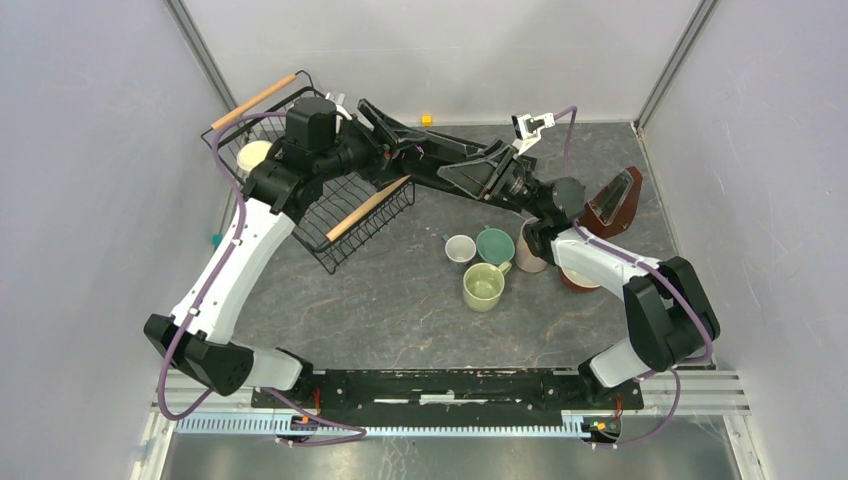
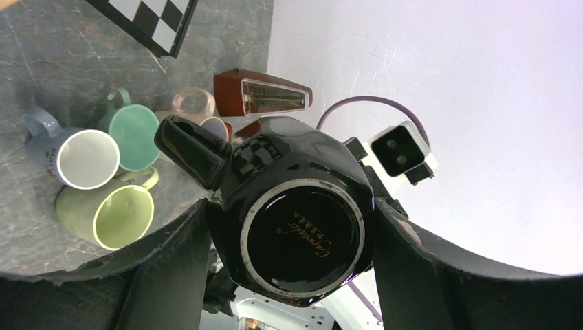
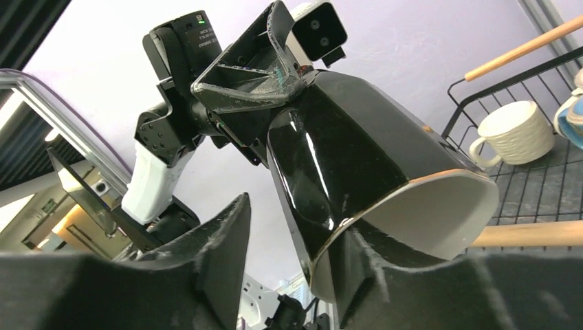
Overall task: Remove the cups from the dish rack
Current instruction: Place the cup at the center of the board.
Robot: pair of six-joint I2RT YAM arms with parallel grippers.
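Between left gripper (image 2: 292,213) jaws, black mug (image 2: 302,237); right gripper (image 3: 302,230) astride its rim

Black wire dish rack (image 1: 345,200) sits at the tabletop's far left corner, cream ceramic mug (image 1: 252,155) inside. Right of centre: white mug (image 1: 460,248) left of teal mug (image 1: 494,245), light green mug (image 1: 483,286) before them, brown wedge-shaped metronome (image 1: 617,200) behind, toward the right edge.
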